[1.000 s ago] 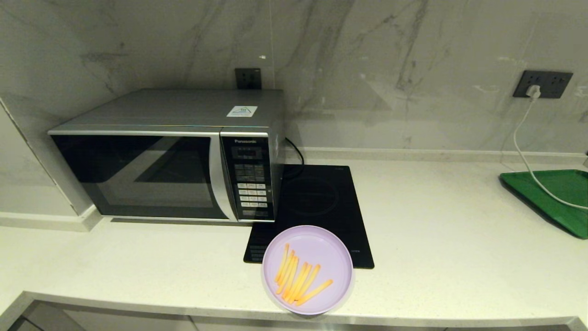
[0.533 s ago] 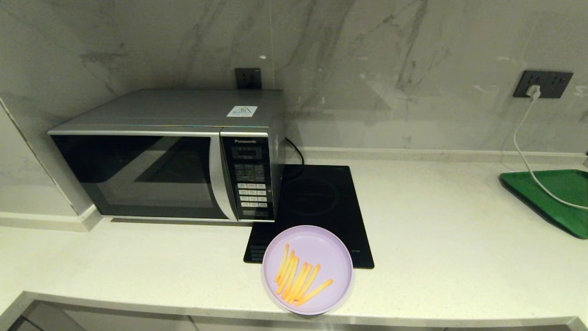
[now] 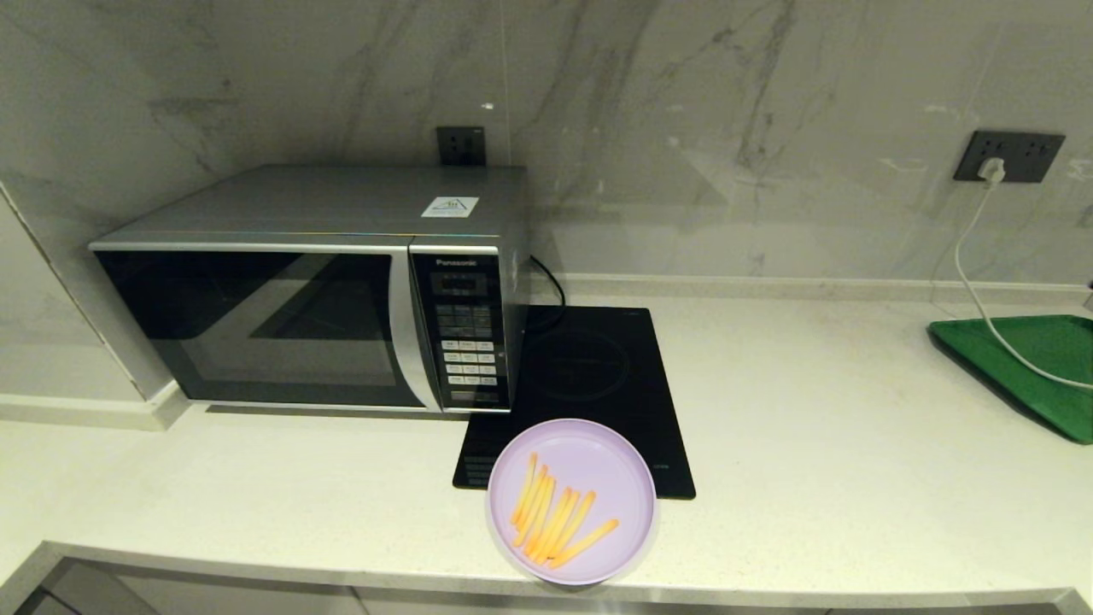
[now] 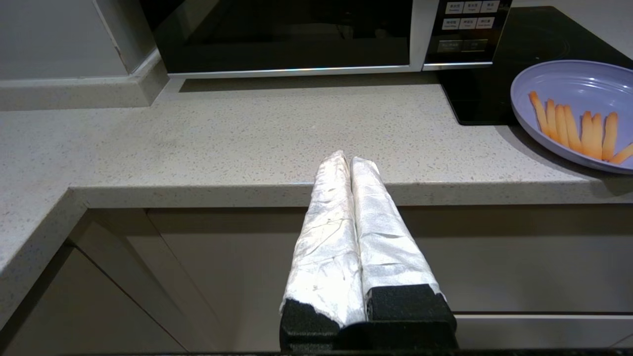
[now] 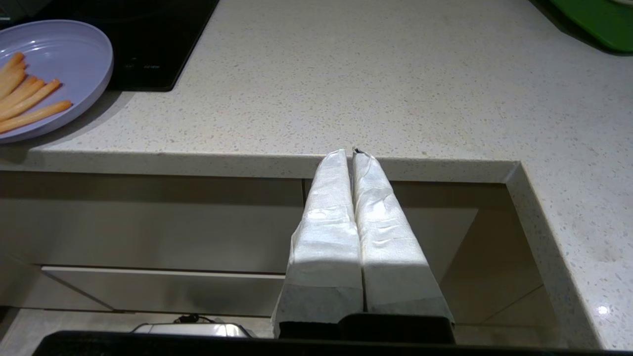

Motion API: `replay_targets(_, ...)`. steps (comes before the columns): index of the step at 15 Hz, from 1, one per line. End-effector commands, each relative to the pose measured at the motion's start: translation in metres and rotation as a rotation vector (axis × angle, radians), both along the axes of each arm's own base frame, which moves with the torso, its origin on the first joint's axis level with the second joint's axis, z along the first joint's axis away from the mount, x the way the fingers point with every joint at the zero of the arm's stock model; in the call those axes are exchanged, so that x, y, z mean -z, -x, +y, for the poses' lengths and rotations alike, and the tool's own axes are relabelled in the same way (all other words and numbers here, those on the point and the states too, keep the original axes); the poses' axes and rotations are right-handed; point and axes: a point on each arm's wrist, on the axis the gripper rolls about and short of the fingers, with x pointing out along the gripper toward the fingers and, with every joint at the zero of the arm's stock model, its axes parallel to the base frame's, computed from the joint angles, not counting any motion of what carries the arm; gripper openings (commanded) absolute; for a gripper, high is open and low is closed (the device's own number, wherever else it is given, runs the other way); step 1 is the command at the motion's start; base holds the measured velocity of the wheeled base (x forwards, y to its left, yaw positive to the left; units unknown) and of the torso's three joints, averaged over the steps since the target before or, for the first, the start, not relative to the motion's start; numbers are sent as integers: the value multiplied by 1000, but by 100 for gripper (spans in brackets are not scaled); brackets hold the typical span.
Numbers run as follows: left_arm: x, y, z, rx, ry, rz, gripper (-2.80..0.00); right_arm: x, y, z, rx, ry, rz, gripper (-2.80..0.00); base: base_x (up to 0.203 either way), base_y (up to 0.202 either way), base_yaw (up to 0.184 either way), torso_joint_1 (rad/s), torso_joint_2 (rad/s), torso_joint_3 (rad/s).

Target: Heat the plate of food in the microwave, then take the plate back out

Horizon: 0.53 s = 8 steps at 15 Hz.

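The lilac plate of food (image 3: 570, 501) carries several yellow-orange fries and sits at the counter's front edge, partly over the black hob. It also shows in the left wrist view (image 4: 573, 113) and the right wrist view (image 5: 49, 79). The silver microwave (image 3: 316, 290) stands at the back left with its dark glass door closed. My left gripper (image 4: 349, 159) is shut and empty, held low in front of the counter edge, left of the plate. My right gripper (image 5: 348, 154) is shut and empty too, low at the counter edge right of the plate. Neither arm shows in the head view.
A black glass induction hob (image 3: 589, 376) lies right of the microwave. A green tray (image 3: 1025, 367) sits at the far right with a white cable (image 3: 982, 282) running over it from a wall socket. Cabinet fronts run below the counter edge (image 4: 198, 190).
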Motion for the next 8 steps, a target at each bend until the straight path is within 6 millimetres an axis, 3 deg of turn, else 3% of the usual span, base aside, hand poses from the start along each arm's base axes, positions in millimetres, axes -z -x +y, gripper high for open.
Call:
replay_targets(1, 0, 0, 0, -2, 6, 0, -280, 0, 0, 0, -1, -1, 4, -280, 0, 0, 0, 0, 0, 0)
replay_targets(8, 0, 0, 0, -1, 8, 0, -280, 0, 0, 0, -17, 17, 6, -280, 0, 0, 0, 0, 0, 0)
